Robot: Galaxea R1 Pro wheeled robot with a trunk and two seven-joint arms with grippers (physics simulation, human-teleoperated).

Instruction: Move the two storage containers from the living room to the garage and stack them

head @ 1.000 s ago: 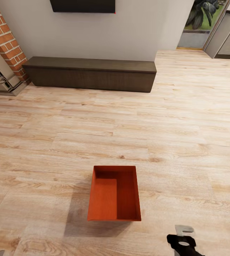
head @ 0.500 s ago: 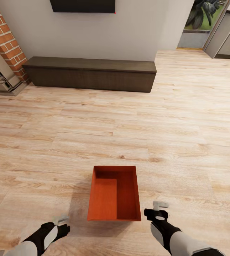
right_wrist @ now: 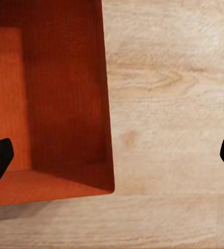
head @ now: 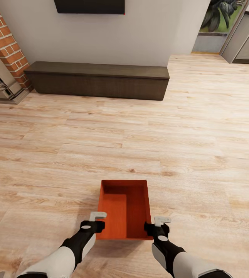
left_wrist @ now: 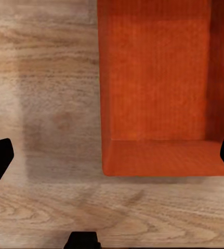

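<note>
Here: both fingers spread wide, flanking storage container [head: 124, 210] near corners.

Bare wood floor [head: 63, 162] surrounds the open-topped container [head: 124, 210]; the bench [head: 97, 80] stands well apart.

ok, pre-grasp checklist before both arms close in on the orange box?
1. Orange-red rectangular open-topped storage container sits upright on the light wood-plank floor: ok.
2. Container interior empty: ok.
3. Left gripper at the near left corner, jaws wide in the left wrist view: ok.
4. Right gripper at the near right corner, jaws wide in the right wrist view: ok.
5. Each gripper's jaws straddle a side wall: ok by the wrist views.
6. Height of the fingers against the rim: cannot tell.
</note>
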